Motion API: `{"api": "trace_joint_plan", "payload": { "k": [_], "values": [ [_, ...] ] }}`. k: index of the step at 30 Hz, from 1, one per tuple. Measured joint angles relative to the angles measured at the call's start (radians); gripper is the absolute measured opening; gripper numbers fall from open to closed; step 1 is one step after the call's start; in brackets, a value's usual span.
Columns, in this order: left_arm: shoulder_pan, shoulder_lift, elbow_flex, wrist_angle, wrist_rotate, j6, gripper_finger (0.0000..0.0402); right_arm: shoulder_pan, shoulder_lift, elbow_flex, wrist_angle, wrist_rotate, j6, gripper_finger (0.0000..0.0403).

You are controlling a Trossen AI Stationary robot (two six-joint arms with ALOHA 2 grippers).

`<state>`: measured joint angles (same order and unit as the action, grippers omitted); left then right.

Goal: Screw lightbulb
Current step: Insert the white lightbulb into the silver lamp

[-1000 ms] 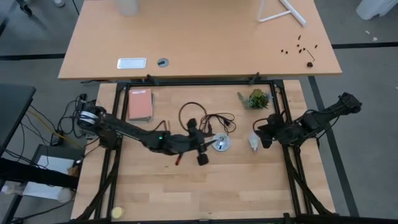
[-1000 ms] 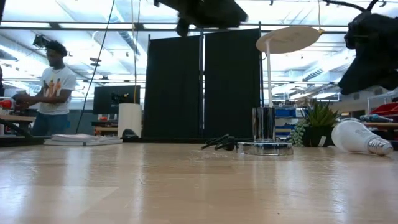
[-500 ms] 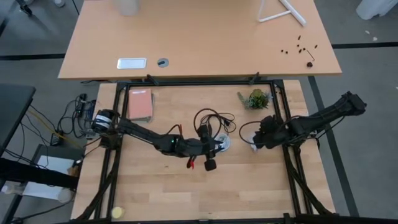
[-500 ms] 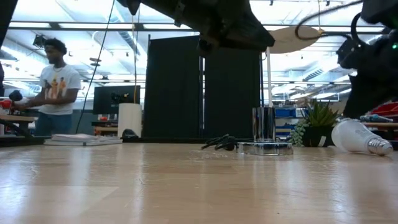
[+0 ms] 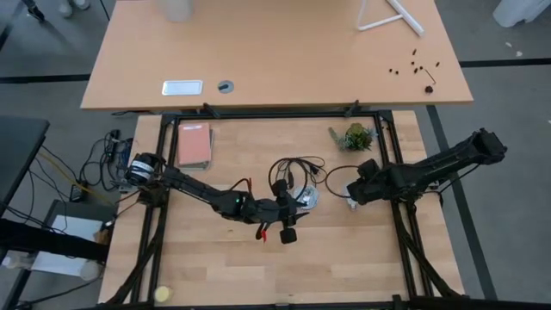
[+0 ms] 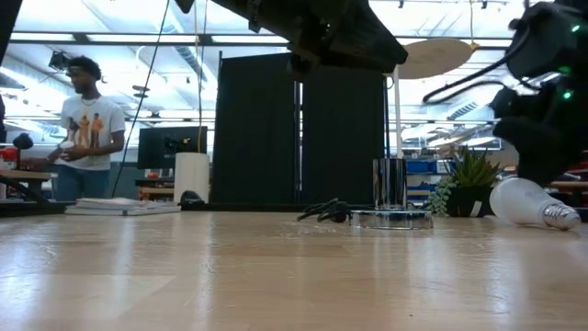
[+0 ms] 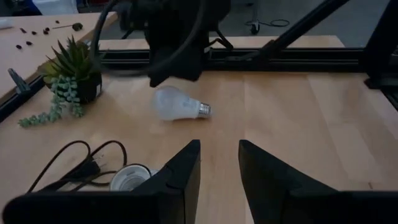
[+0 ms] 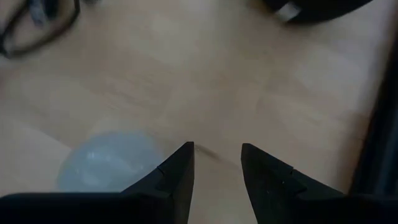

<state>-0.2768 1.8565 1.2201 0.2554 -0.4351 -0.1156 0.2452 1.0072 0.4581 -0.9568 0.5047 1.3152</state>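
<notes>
While lightbulb [image 7: 177, 104] lies beside plant [image 7: 71, 68], right fingers [image 8: 214, 163] (empty) gapped, left fingers [image 7: 217, 163] parted

lightbulb [image 5: 351, 201] on table [image 5: 344, 267] | right of socket [image 5: 305, 199] | plant [image 5: 355, 136] behind

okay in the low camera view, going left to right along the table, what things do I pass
Flat book → tangle of black cord → silvery socket disc → small potted plant → lightbulb, lying on its side.
</notes>
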Motion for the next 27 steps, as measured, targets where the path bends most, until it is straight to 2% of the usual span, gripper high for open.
{"api": "trace_joint_plan", "payload": {
  "k": [8, 16, 22, 27],
  "values": [
    [-0.039, 0.0, 0.0, -0.095, -0.001, 0.04, 0.0115, 0.04, 0.135, 0.0, 0.255, -0.11, -0.106, 0.0138],
    [-0.121, 0.0, 0.0, -0.161, -0.035, 0.085, 0.0115, 0.113, 0.255, 0.0, 0.466, -0.125, -0.104, 0.0138],
    [-0.151, 0.057, 0.002, -0.041, -0.09, 0.079, 0.0124, 0.146, 0.333, 0.001, 0.583, -0.09, -0.082, 0.0138],
    [-0.163, 0.162, -0.001, 0.114, -0.147, 0.085, 0.0159, 0.186, 0.35, -0.001, 0.665, -0.04, -0.062, 0.0138]
  ]
}}
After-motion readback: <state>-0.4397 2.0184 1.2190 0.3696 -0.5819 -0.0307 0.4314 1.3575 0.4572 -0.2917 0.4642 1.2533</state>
